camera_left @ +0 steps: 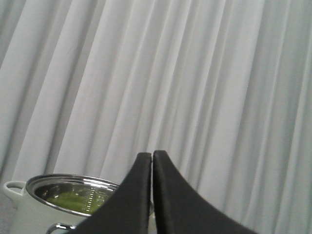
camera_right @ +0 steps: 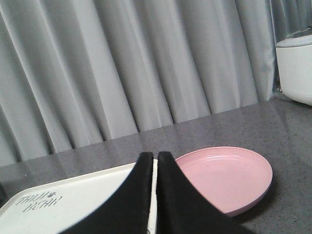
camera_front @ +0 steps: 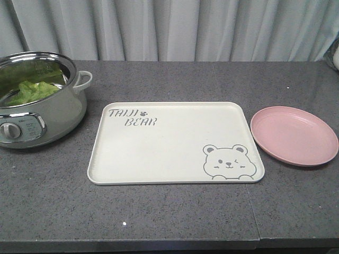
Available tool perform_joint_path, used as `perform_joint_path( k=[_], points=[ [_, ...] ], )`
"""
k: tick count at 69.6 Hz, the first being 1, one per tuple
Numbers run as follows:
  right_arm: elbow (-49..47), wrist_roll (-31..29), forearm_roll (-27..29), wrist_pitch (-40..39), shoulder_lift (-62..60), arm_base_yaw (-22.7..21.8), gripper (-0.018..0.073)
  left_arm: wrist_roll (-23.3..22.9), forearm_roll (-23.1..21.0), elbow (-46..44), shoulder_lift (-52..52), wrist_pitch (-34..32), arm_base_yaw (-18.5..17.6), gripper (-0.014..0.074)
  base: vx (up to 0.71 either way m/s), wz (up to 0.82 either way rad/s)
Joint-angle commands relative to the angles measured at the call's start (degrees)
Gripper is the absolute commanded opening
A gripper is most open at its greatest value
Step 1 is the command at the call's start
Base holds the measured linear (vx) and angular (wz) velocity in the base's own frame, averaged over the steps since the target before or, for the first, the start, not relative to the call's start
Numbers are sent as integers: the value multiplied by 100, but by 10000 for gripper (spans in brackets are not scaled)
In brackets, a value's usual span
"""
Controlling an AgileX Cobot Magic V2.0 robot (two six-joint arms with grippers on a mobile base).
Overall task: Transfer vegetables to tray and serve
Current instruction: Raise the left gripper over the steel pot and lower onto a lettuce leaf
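Spotting the lettuce leaf (camera_front: 32, 91) lying in the pot (camera_front: 53, 119), far left. Seeing the tray (camera_front: 159, 153) sitting mid-table, pink plate (camera_front: 294, 135) just right. Finding left gripper (camera_left: 152, 155) and right gripper (camera_right: 156, 156) pinched together, empty.

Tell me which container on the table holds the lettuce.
The electric pot at the left holds the lettuce; the cream tray and the pink plate are bare.
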Motion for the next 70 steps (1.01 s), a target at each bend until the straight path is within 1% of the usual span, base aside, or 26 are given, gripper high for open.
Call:
perform_joint_path(
  k=[1, 5, 8, 12, 13, 15, 18, 22, 26, 28, 33, 36, 40, 43, 49, 57, 63, 70],
  points=[
    [-634, -135, -19, -69, 444, -36, 101, -100, 200, -688, -76, 554, 13, 29, 0, 0],
    [-834, -133, -9, -184, 644, -36, 181, -100, 194, -1039, -71, 1242, 13, 61, 0, 0],
    [-959, -128, 29, -297, 789, -36, 272, -100, 162, -1220, -71, 1649, 13, 92, 0, 0],
    [-1004, -122, 50, -509, 924, -36, 387, -100, -10, -1400, -71, 2097, 13, 153, 0, 0],
    [-1004, -123, 50, -601, 955, -36, 424, -100, -42, -1421, -71, 2146, 13, 167, 0, 0],
    [-983, -116, 50, -730, 1001, -36, 469, -112, -162, -1434, -71, 2214, 13, 205, 0, 0],
    [-970, -102, 50, -887, 1034, -36, 542, -112, -529, -1422, -71, 2205, 13, 269, 0, 0],
    [-970, -39, 87, -1017, 1053, -36, 597, -117, -916, -1422, -71, 2172, 13, 337, 0, 0],
    [-970, 19, 184, -1052, 1060, -36, 612, -99, -1337, -1422, -71, 2123, 13, 395, 0, 0],
    [-970, -15, 173, -1004, 1086, -36, 610, -91, -1437, -1422, -71, 2095, 13, 417, 0, 0],
    [-1003, -130, 85, -765, 1268, -36, 601, -56, -1406, -1434, 29, 2077, 6, 453, 0, 0],
    [-1138, -186, -6, -535, 1464, -36, 598, -49, -1400, -1516, 164, 2173, 1, 456, 0, 0],
    [-1412, -401, -118, -197, 1730, -36, 594, 23, -1363, -1778, 534, 2376, 1, 455, 0, 0],
    [-1736, -640, -147, 77, 2008, -36, 594, 221, -1358, -1971, 803, 2537, 1, 454, 0, 0],
    [-2328, -1123, -124, 574, 2545, -36, 594, 833, -1358, -2592, 1606, 2907, 1, 455, 0, 0],
    [-2922, -1442, -107, 1139, 3285, -36, 594, 1488, -1358, -3601, 2852, 3305, 1, 455, 0, 0],
    [-3066, -1602, -106, 1289, 3691, -36, 594, 1932, -1358, -4517, 3943, 3614, 1, 455, 0, 0],
    [-3081, -1627, -101, 1285, 3990, -36, 594, 2203, -1352, -5520, 5114, 3867, 11, 455, 0, 0]
  ],
)
